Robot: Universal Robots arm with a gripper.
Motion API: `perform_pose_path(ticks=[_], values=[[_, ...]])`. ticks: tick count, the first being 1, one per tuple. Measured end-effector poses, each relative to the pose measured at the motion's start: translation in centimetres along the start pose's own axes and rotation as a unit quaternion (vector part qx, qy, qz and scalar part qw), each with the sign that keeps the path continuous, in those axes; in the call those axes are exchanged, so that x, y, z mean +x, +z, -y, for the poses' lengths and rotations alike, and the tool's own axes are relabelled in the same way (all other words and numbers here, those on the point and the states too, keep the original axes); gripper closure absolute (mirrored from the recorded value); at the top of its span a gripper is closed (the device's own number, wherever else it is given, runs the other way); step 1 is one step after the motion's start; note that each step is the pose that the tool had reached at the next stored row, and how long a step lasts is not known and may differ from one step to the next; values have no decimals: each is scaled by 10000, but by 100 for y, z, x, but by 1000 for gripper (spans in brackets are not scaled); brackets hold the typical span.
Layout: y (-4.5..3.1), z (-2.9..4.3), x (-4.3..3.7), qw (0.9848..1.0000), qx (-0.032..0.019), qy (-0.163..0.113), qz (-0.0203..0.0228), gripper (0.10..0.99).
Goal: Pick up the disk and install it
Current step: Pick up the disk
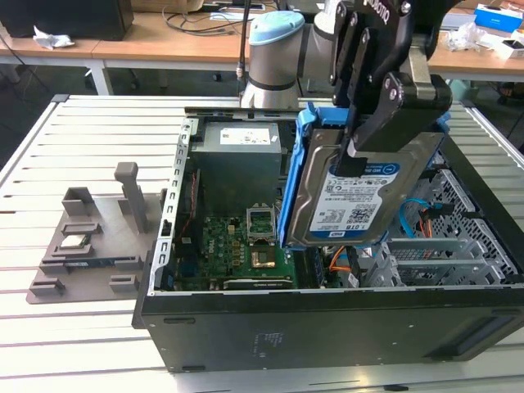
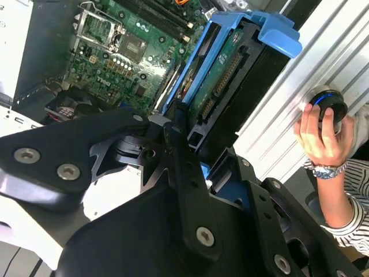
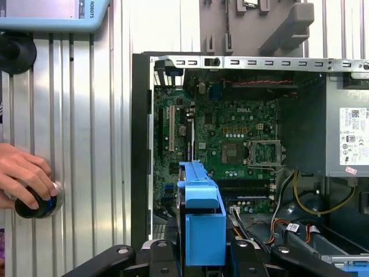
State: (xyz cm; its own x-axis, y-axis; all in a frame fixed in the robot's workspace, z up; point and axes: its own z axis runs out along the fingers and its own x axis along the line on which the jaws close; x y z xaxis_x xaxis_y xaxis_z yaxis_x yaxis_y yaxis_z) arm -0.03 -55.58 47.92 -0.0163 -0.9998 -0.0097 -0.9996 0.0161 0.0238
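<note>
Disk (image 1: 348, 196), flat silver hard drive in blue plastic frame, hanging tilted over open black computer case (image 1: 327, 327), beside grey metal cage (image 1: 446, 254). Black gripper (image 1: 357, 154) fingers (image 1: 385, 106) clamping it. Worth squaring frame to cage, descending slowly.

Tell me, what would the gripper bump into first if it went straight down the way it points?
Probably the green circuit board inside the computer case: the disk the gripper holds hangs over it and would touch first. Depth is hard to judge.
</note>
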Motion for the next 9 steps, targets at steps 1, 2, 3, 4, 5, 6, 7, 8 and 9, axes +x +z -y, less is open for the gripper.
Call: perform_pose_path(ticks=[1, 2, 3, 4, 5, 6, 7, 8, 9], values=[[-1, 41, -1, 10000, 0, 0, 0, 722], [-2, 70, -2, 10000, 0, 1, 0, 722], [-2, 104, -2, 10000, 0, 0, 0, 722], [-3, 138, -2, 10000, 0, 0, 0, 722], [-3, 170, -3, 10000, 0, 0, 0, 722], [-4, 202, -2, 10000, 0, 0, 0, 722], [-4, 215, -1, 10000, 0, 0, 0, 722], [-5, 223, 0, 10000, 0, 0, 0, 722], [-5, 228, 1, 10000, 0, 0, 0, 722]])
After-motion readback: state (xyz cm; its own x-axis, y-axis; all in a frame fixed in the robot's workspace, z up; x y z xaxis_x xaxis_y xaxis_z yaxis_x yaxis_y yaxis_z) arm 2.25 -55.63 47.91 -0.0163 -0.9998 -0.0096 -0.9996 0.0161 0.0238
